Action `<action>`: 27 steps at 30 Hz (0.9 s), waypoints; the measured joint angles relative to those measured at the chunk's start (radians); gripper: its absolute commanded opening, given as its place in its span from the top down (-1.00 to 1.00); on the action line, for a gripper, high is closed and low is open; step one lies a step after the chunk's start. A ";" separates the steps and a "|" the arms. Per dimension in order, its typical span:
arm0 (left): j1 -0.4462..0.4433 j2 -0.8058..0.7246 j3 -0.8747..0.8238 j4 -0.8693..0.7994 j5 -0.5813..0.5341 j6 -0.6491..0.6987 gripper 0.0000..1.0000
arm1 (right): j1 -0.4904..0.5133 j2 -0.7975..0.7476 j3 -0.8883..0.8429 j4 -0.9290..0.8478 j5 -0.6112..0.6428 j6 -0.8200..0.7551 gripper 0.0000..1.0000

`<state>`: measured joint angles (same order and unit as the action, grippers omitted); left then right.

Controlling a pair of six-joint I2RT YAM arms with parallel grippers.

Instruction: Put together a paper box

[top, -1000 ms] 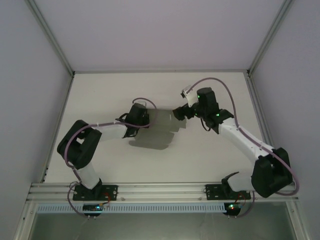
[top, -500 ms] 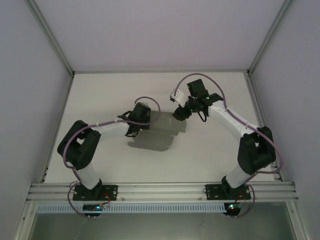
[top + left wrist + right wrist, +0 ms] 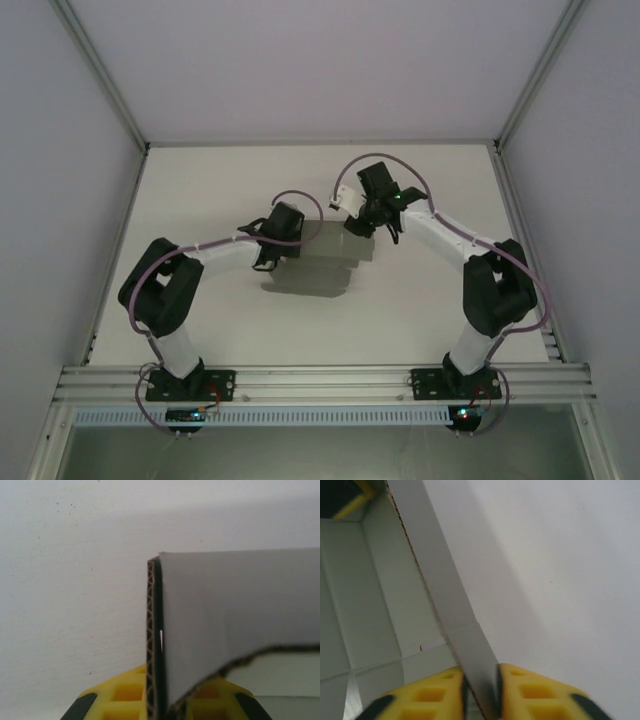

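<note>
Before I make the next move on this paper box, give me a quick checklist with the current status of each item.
1. Left end effector clamped on a wall of the paper box: ok.
2. Right end effector still closing on the opposite flap, one finger on each side: ok.
3. Box positioned between both arms over the table: ok.
4. Box folded shut: not ok, its inside floor lies open in the right wrist view.
5. Tabs locked in place: cannot tell.
</note>
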<state>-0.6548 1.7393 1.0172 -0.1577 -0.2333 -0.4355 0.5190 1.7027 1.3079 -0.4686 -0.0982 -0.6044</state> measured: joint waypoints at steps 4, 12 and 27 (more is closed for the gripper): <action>0.000 0.029 0.049 -0.053 -0.019 -0.016 0.98 | 0.068 0.009 0.001 0.025 0.169 -0.016 0.83; -0.007 0.069 0.113 -0.122 -0.061 -0.093 0.99 | 0.152 0.098 0.179 -0.146 0.343 0.273 0.87; -0.040 0.073 0.103 -0.095 -0.103 -0.082 1.00 | 0.127 0.030 0.033 -0.018 0.168 0.392 -0.34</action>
<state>-0.6952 1.8122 1.1198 -0.2523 -0.3367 -0.5171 0.6460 1.7329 1.3411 -0.4866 0.0700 -0.2127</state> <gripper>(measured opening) 0.098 0.571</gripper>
